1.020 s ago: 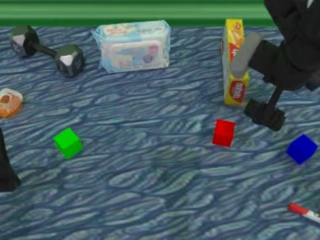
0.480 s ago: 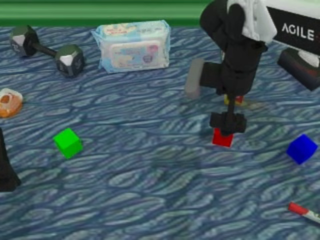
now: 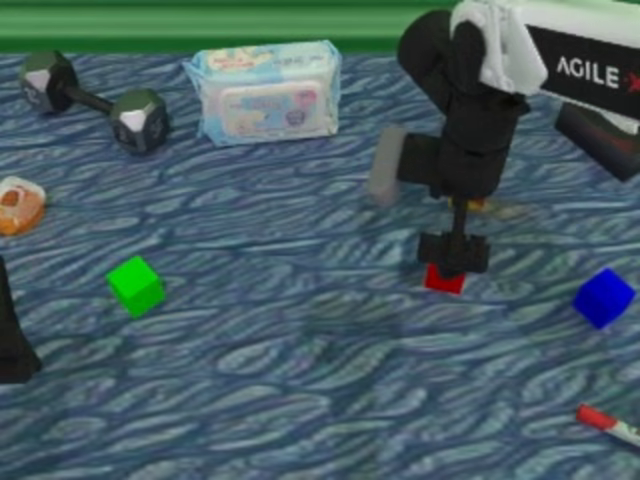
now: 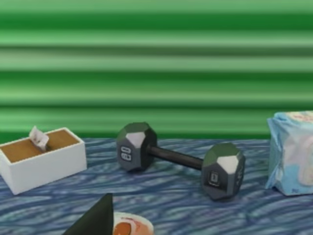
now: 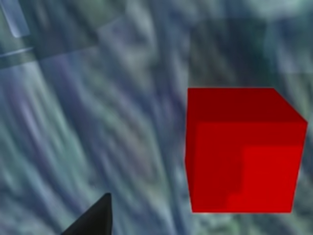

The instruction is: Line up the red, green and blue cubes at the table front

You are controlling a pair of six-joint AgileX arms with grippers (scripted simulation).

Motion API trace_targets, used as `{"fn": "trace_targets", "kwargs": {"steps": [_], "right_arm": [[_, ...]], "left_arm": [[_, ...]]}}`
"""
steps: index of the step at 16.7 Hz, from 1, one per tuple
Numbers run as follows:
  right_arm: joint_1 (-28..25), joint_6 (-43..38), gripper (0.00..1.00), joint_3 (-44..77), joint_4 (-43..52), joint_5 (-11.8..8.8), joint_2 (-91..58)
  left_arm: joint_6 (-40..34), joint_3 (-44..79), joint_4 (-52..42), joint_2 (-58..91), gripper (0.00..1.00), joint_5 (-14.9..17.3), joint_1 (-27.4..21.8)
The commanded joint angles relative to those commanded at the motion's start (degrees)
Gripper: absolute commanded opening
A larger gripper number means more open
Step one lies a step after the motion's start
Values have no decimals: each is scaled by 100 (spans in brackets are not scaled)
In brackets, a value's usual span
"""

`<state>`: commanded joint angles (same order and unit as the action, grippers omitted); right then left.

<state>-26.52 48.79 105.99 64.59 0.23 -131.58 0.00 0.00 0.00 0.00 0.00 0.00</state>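
You see none of the three cubes lined up yet on the table (image 3: 300,400): the green cube (image 3: 136,285) sits toward the left edge, the blue cube (image 3: 604,297) near the right edge, the red cube (image 3: 444,279) between them right of centre, all well apart. Your right tool (image 3: 454,253) hangs directly over the red cube, its fingers' spread impossible to tell, which reads as the first pick not yet made, while your left tool (image 3: 12,350) sits parked at the left edge. Farther back, the left wrist view shows you a small white box (image 4: 41,161) with a brown filling and a pale scrap in it.
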Motion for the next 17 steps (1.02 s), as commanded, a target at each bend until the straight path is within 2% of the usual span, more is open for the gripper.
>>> {"fn": "trace_targets", "kwargs": {"steps": [6, 11, 17], "right_arm": [[-15, -18, 100, -726, -1282, 6, -508], [-18, -17, 100, -804, -1399, 6, -576], [-18, -17, 55, -804, -1399, 6, -576]], "left_arm": [[0, 0, 0, 0, 100, 0, 0], [0, 0, 0, 0, 100, 0, 0], [0, 0, 0, 0, 100, 0, 0]]}}
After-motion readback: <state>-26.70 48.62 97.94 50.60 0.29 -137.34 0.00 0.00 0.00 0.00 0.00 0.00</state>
